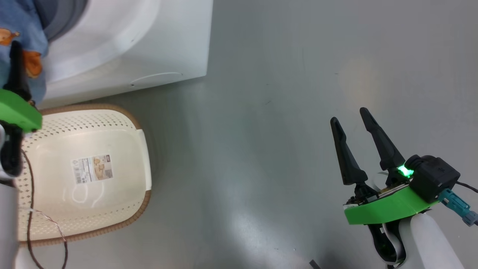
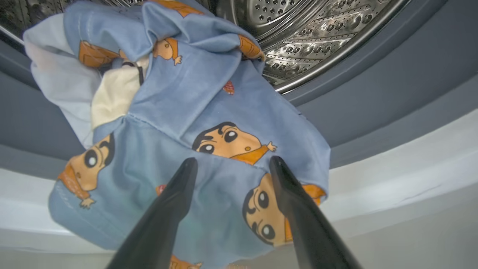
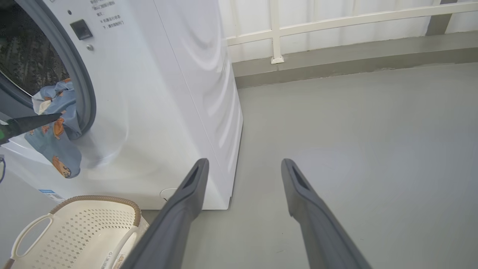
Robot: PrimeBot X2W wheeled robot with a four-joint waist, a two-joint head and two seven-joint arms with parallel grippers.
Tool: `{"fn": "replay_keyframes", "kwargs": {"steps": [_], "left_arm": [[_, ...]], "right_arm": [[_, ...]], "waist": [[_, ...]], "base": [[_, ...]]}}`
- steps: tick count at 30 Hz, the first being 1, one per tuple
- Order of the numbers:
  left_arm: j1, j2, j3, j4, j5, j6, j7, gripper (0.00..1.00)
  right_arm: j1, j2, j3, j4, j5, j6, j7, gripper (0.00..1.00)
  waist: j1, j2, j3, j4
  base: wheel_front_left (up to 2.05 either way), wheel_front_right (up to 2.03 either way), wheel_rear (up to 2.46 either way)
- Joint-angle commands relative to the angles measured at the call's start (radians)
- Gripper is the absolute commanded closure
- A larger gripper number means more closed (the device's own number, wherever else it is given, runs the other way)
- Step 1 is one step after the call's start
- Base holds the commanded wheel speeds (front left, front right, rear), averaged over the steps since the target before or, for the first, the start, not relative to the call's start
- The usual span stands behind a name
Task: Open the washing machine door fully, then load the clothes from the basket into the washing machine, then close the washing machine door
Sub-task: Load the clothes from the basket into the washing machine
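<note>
Now my left pincer gapes wide before clothes draped out of the washing machine; my right pincer, also wide, hangs over floor.

Black right pincer (green collar)

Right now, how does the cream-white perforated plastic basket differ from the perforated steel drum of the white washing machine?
The basket shows a bare bottom with a label sticker; light blue cartoon-print clothes spill from the drum over the grey gasket. The basket is matte plastic with a brown woven-look rim; the drum is glossy metal. The basket opens upward on the floor; the drum opens sideways. Both are perforated.
</note>
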Motion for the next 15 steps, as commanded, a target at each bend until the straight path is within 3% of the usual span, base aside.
{"fn": "replay_keyframes", "kwargs": {"steps": [1,12,13,15], "left_arm": [[-0.035,0.070,0.033,0.001,-0.008,-0.006,0.039,0.00],[-0.093,0.122,0.040,0.055,-0.054,0.005,0.231,0.00],[-0.096,0.124,0.045,0.054,-0.063,0.006,0.245,0.35],[-0.099,0.131,0.042,0.055,-0.067,0.009,0.279,0.75]], "right_arm": [[0.001,0.009,0.025,-0.019,0.009,0.009,-0.005,0.00],[-0.007,0.018,0.044,-0.010,0.017,0.009,-0.005,0.00],[-0.007,0.018,0.045,-0.009,0.017,0.009,-0.005,0.00],[-0.008,0.019,0.046,-0.008,0.018,0.009,-0.005,0.00]], "waist": [[-0.0002,0.0000,0.013,-0.014],[-0.0002,0.0000,0.017,-0.032],[-0.0002,0.0000,0.017,-0.033],[-0.0002,0.0000,0.018,-0.034]], "base": [[0.00,0.00,0.00],[0.00,0.00,0.00],[0.00,0.00,0.00],[0.00,0.00,0.00]]}}
